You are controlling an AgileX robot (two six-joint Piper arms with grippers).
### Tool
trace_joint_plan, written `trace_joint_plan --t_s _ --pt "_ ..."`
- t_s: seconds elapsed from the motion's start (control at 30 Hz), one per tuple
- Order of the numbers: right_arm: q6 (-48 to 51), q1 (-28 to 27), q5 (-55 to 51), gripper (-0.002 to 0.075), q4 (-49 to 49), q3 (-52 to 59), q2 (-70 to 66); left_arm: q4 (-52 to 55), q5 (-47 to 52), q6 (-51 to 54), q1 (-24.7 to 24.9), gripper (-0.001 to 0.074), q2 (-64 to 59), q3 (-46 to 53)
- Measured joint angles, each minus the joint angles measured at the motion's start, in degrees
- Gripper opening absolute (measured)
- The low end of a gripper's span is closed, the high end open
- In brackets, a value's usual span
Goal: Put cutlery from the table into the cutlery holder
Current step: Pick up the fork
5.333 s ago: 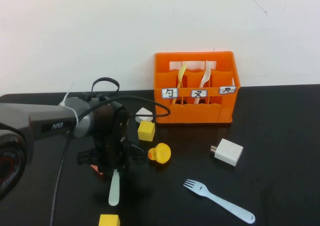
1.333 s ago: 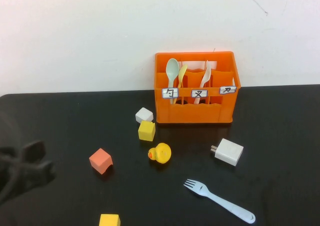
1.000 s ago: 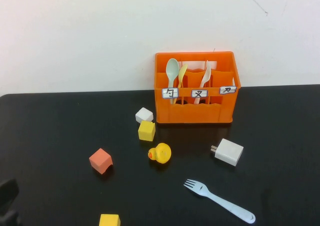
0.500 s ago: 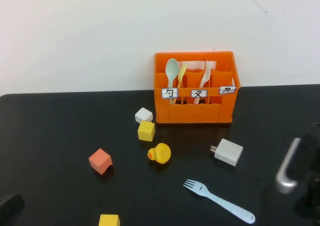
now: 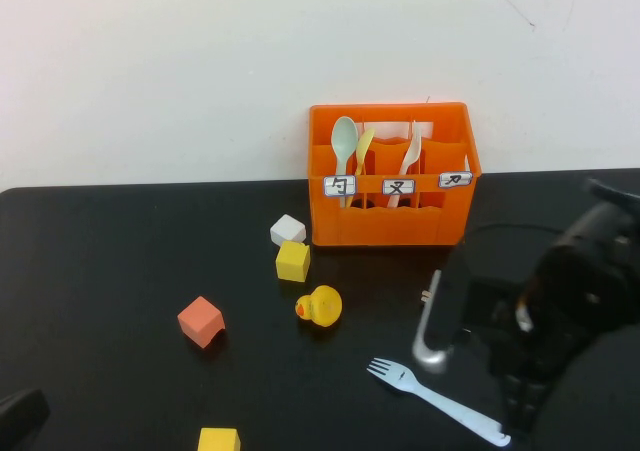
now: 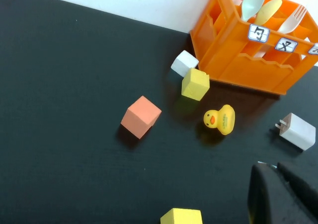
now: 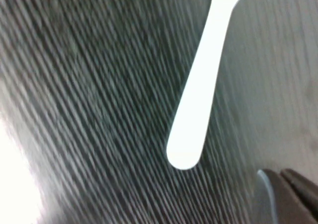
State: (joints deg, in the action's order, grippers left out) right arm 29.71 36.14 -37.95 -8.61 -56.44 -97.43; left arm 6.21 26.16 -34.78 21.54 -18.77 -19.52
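Spoon: pale mint-green plastic spoon (image 5: 345,143) now stands in orange crate holder (image 5: 392,218)
Right gripper (image 5: 520,411): newly arrived over light blue plastic fork (image 5: 436,400); grip unclear
Left gripper (image 6: 283,196): withdrawn, grip unclear
Remaining: fork

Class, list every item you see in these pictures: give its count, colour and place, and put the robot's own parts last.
Cutlery holder: 1, orange, three labelled compartments, back of the black table.
Spoon: 1, mint green, standing in holder's left compartment.
Other utensils in holder: pale yellow spoon beside the mint one; cream fork in middle compartment.
Fork: 1, light blue, lying flat at front right.
Cubes: 4; white, yellow, salmon, yellow at front edge.
Duck: 1, yellow, table centre.
Charger: 1, white, right of duck.
Left gripper: front left corner, barely in view.
Right gripper: above the fork's handle end.
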Motion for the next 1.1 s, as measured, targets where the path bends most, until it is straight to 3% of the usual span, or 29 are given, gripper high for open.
trace_joint_plan --t_s 0.27,0.53,0.6,1.1 --pt "0.45 0.44 -6.48 0.0036 4.67 -10.06 -10.48 1.1 -0.04 0.42 0.0 -0.0001 0.0 0.0" --pt "0.78 0.44 -7.77 0.0355 7.87 -15.33 -16.76 3.19 -2.44 1.47 0.0 -0.0001 0.13 1.83" --pt "-0.23 0.44 -7.14 0.0394 9.11 -15.38 -17.39 3.19 -3.89 1.47 0.0 -0.0001 0.13 2.78" --pt "-1.25 0.44 -2.52 0.0421 11.99 -15.5 -22.56 3.55 -7.25 1.98 0.0 -0.0001 0.17 4.0"
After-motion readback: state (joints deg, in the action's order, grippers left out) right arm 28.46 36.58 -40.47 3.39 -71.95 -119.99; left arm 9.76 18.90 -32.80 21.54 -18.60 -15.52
